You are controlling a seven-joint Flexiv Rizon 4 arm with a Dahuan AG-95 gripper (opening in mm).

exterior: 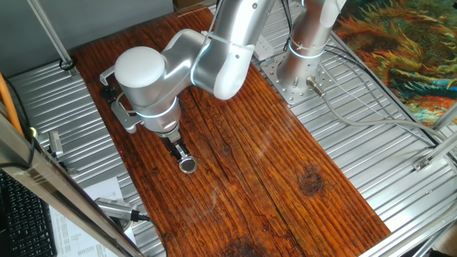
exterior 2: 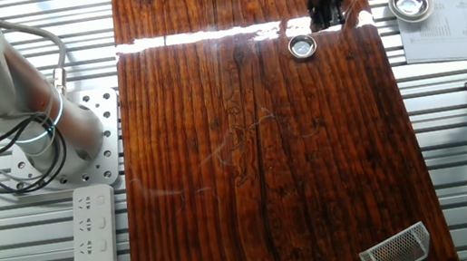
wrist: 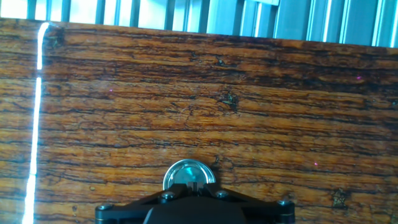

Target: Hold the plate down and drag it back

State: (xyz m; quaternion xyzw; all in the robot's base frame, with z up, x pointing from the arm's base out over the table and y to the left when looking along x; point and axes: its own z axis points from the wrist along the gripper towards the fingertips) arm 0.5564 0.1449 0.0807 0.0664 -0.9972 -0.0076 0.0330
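Note:
The plate (exterior: 188, 165) is a small round metal disc with a silvery rim, lying flat on the dark wooden board (exterior: 271, 171) near its left edge. My gripper (exterior: 178, 151) points down with its fingers shut together into one narrow tip. That tip is held above the plate's rim on the side nearest the hand. From the other fixed view the plate (exterior 2: 301, 46) lies near the board's far right corner, just below my gripper (exterior 2: 320, 19). In the hand view the plate (wrist: 189, 173) is half hidden behind my gripper (wrist: 193, 185). The tip does not press on it.
A second shiny round dish (exterior 2: 410, 2) sits on a paper sheet beside the board. A wire mesh piece (exterior 2: 397, 249) lies at the board's near right corner. The arm's base (exterior 2: 42, 139) and a power strip (exterior 2: 93, 242) are on the slatted metal table to the left.

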